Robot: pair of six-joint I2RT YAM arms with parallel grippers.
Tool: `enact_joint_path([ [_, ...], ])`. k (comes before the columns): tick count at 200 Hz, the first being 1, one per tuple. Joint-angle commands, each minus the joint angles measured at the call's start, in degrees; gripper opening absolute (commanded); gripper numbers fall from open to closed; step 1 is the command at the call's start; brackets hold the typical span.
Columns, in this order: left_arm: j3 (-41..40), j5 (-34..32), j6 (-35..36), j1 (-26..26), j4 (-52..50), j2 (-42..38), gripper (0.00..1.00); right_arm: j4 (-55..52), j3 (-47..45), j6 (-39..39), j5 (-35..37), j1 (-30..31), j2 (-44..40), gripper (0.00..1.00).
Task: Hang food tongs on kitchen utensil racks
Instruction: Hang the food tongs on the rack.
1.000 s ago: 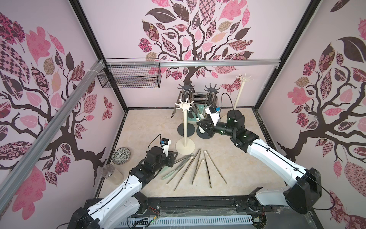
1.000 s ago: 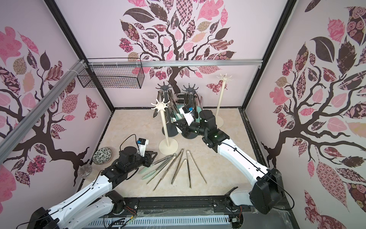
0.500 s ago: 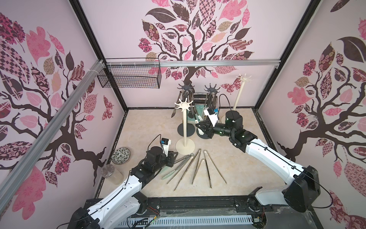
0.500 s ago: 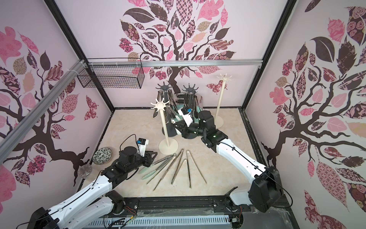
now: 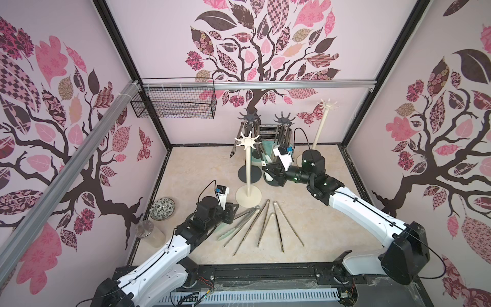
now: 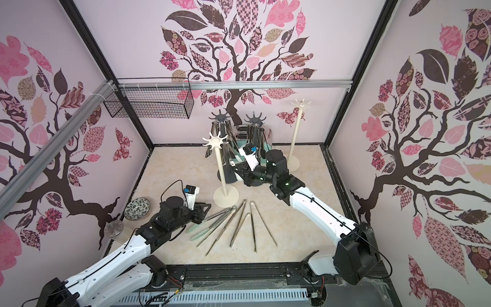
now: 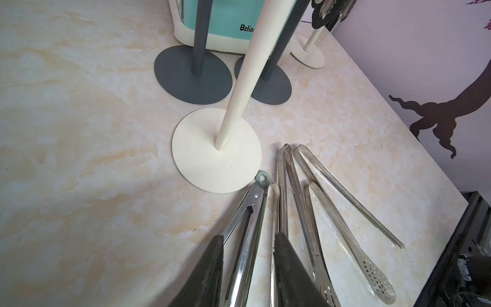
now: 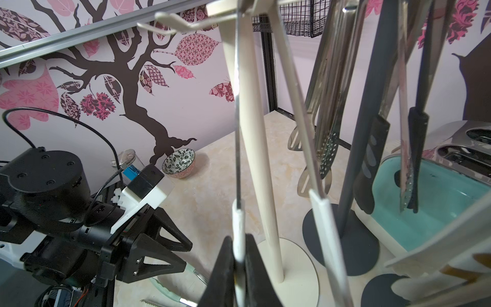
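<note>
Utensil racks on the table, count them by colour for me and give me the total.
Dark grey racks: 2
Cream racks: 2
Total: 4

The only writing that can be read is dark lettering on the mint-green side of the toaster (image 7: 225,16), which stands by the far edge of the desk in the left wrist view. It reads "Belin", and the pole of the cream utensil rack (image 7: 247,79) crosses in front and hides the rest. No other words, numbers or signs are legible in any view.
</note>
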Motion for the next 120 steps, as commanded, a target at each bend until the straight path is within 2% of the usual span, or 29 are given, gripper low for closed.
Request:
enact_joint_path([
  [1,-0.7,0.3,0.5,-0.1,0.7,-0.1,0.35,-1.9,-0.3,0.3,0.9,0.1,1.0,0.13],
  [120,-0.6,0.5,0.4,-0.1,1.2,0.3,0.35,-2.1,0.0,0.1,1.1,0.0,1.4,0.2],
])
